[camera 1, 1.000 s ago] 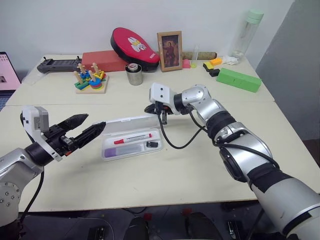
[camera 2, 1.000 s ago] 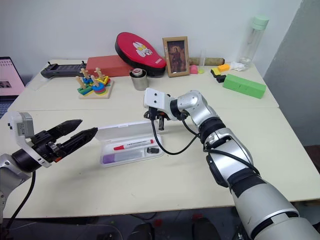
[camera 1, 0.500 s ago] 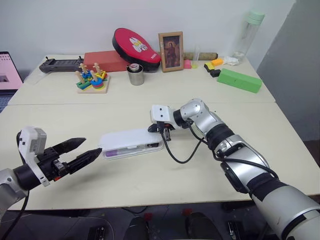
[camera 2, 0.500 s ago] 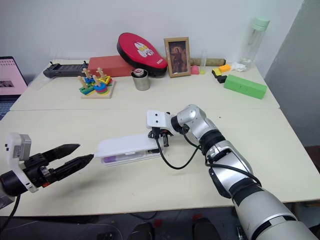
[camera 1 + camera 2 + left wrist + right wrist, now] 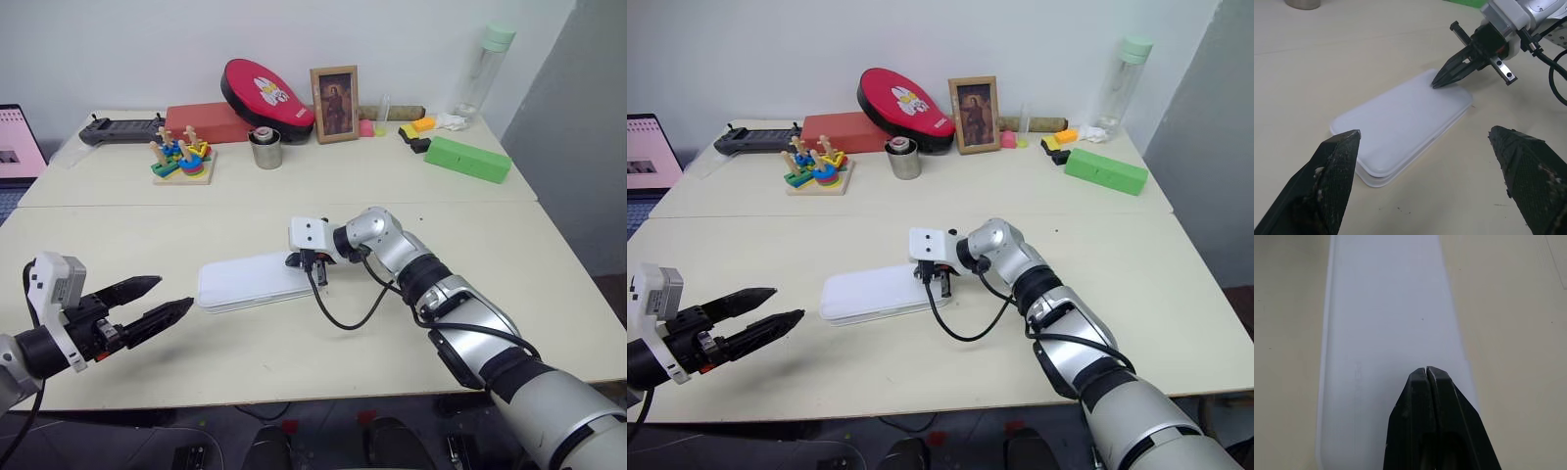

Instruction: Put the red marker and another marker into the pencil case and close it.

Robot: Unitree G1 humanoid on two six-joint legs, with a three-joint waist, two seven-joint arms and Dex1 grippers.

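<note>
Lid down, pencil case [image 5: 257,281] lies mid-frame; pressed-together right gripper [image 5: 1436,83] pushes it shut, spread left gripper [image 5: 162,301] waits lower left.

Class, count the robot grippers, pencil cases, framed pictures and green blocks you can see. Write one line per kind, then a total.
Grippers: 2 (left gripper, right gripper)
Pencil case: 1
Framed picture: 1
Green block: 1
Total: 5

green block [image 5: 467,158], framed picture [image 5: 334,88], metal cup [image 5: 264,149], clear bottle [image 5: 484,69]
</note>
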